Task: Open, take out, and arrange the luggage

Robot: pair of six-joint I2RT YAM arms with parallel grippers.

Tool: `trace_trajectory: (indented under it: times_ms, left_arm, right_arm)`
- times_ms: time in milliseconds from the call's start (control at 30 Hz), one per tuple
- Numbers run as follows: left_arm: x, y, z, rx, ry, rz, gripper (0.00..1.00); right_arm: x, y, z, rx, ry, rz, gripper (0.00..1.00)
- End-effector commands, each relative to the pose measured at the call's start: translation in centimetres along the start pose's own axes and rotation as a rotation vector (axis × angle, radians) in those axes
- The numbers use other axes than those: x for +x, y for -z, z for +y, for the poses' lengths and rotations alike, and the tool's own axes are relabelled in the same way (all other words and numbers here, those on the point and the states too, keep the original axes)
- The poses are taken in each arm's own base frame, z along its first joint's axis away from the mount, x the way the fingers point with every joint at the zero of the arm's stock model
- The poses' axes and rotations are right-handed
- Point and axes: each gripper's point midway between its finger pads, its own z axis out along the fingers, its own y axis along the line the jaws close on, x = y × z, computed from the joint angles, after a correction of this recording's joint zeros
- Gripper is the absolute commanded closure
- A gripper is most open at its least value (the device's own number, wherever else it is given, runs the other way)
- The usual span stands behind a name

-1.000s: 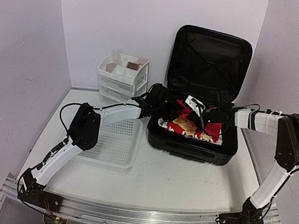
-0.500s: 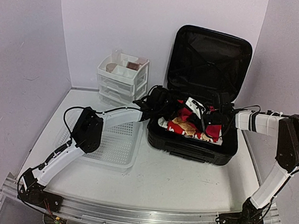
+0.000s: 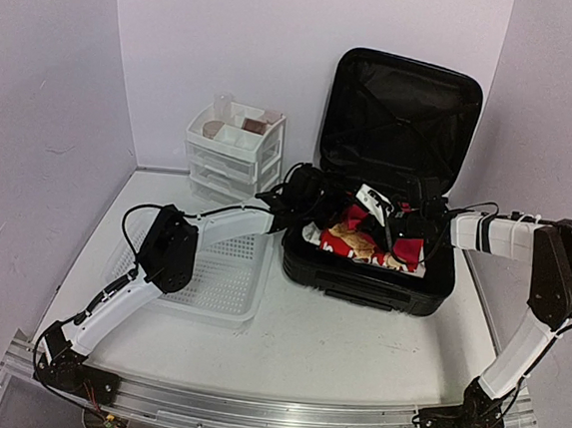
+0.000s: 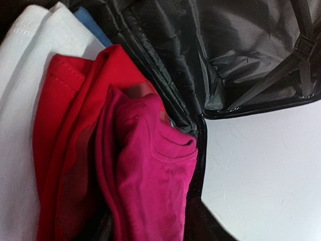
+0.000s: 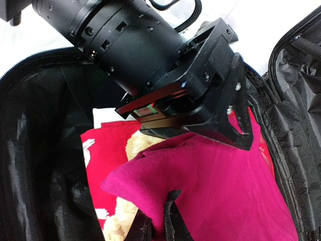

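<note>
Luggage point(image 3: 400, 114): open, lid upright, 1 o'clock on counter point(image 3: 354, 350) | Change: left arm point(image 3: 230, 219) reached deeper over the clothes point(image 3: 364, 243); right unmoved | Right fingers point(image 5: 170, 216): pinched shut on magenta garment point(image 5: 220, 201) | Left fingers point(image 5: 239, 113): apart, exact spread cannot be told | Assessment: removal imminent, nothing out yet.

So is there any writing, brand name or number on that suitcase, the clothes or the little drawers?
None can be read.
The suitcase and the drawers show no label.
The red cloth has a cream print, too small to tell if it holds letters; the pink cloth is plain.
</note>
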Motion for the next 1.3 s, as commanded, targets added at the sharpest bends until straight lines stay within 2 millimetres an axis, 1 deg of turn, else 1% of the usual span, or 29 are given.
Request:
trace_trajectory:
  times_ms: [0,33,67,233,300,333,400,433,467,500,533,567,600,633,667,767,867,967,1100,1200,1233,1267]
  left_arm:
    - [0.5,0.3,-2.5,0.060,-0.037,-0.016,0.48]
    - [0.6,0.3,-2.3,0.057,-0.037,-0.017,0.48]
    - [0.7,0.2,-2.2,0.056,-0.036,-0.014,0.51]
    - [0.5,0.1,-2.3,0.061,-0.052,-0.025,0.66]
    - [0.2,0.3,-2.9,0.072,-0.095,-0.032,0.77]
    - [0.0,0.5,-3.4,0.079,-0.124,-0.037,0.82]
    - [-0.2,1.1,-4.8,0.095,-0.197,-0.046,0.94]
    - [-0.3,1.5,-5.7,0.106,-0.229,-0.049,0.99]
    - [-0.3,1.8,-6.3,0.111,-0.251,-0.045,1.00]
    - [-0.1,2.2,-7.0,0.118,-0.272,-0.037,1.00]
    - [0.0,2.7,-7.8,0.125,-0.297,-0.034,1.00]
    - [0.3,3.4,-8.6,0.127,-0.325,-0.029,1.00]
    - [0.6,3.6,-8.6,0.118,-0.344,-0.024,1.00]
    - [0.8,4.1,-9.1,0.116,-0.363,-0.025,1.00]
    - [1.1,4.9,-10.2,0.124,-0.378,-0.026,1.00]
    - [2.0,6.4,-11.8,0.135,-0.404,-0.012,1.00]
    - [2.6,7.9,-12.7,0.134,-0.416,0.006,1.00]
    - [2.9,10.1,-13.0,0.109,-0.409,0.011,1.00]
    - [3.4,13.7,-12.7,0.073,-0.409,0.024,1.00]
    - [4.0,16.9,-11.5,0.038,-0.397,0.052,1.00]
    - [4.0,18.0,-10.6,0.019,-0.383,0.063,1.00]
    - [4.1,19.1,-9.2,-0.009,-0.368,0.079,1.00]
  right_arm:
    - [-3.4,1.8,-1.7,0.066,0.024,-0.103,0.98]
    - [-3.5,1.8,-1.7,0.064,0.023,-0.107,0.98]
    - [-3.6,1.8,-1.8,0.065,0.023,-0.111,0.98]
    - [-3.6,2.0,-1.7,0.065,0.019,-0.111,0.96]
    - [-3.4,2.0,-1.5,0.061,0.007,-0.109,0.90]
    - [-3.3,2.2,-1.4,0.061,-0.008,-0.107,0.85]
    - [-3.1,2.6,-1.7,0.087,-0.082,-0.096,0.61]
    - [-3.4,3.4,-2.1,0.108,-0.129,-0.101,0.48]
    - [-3.6,4.1,-2.2,0.122,-0.178,-0.094,0.31]
    - [-3.8,5.0,-2.3,0.134,-0.236,-0.087,0.08]
    - [-4.0,6.1,-2.4,0.149,-0.289,-0.080,0.03]
    - [-3.9,7.3,-2.8,0.191,-0.339,-0.060,0.02]
    - [-4.2,8.6,-3.2,0.222,-0.392,-0.065,0.02]
    - [-4.4,10.0,-3.8,0.271,-0.438,-0.064,0.02]
    - [-4.4,11.2,-4.3,0.318,-0.472,-0.056,0.02]
    - [-4.0,14.8,-5.8,0.461,-0.533,-0.027,0.02]
    - [-4.5,17.0,-5.5,0.496,-0.523,-0.053,0.02]
    - [-4.4,18.1,-5.3,0.513,-0.514,-0.062,0.02]
    - [-3.8,17.8,-4.7,0.499,-0.513,-0.039,0.02]
    - [-3.5,17.5,-4.3,0.481,-0.519,-0.034,0.02]
    - [-3.5,17.4,-4.2,0.473,-0.521,-0.034,0.02]
    - [-3.6,17.4,-4.2,0.470,-0.522,-0.037,0.02]
